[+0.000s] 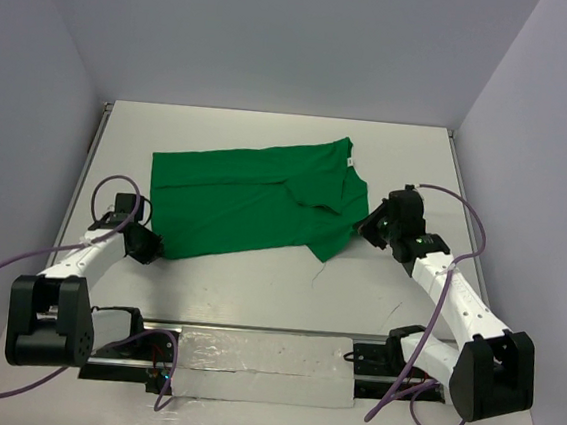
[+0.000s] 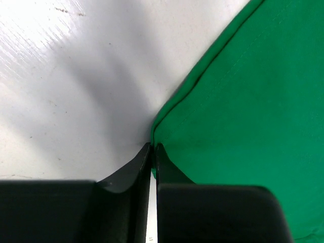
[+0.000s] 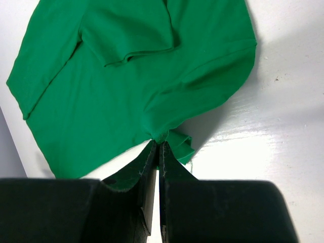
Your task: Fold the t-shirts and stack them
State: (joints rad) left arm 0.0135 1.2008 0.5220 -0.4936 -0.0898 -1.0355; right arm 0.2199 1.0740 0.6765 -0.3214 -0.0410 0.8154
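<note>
left gripper [image 2: 153, 148] pinching t-shirt [image 2: 243, 111] corner | right gripper [image 3: 158, 147] pinching edge | neck label [image 1: 350, 163] white, unreadable

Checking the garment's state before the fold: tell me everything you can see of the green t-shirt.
The green t-shirt is plain, short-sleeved and looks like soft knit cloth, with a small white neck label. It lies mostly flat on the white table, collar towards the right, and a sleeve lies folded over the body. The left gripper is shut on its near-left hem corner. The right gripper is shut on bunched cloth at the near-right edge.
</note>
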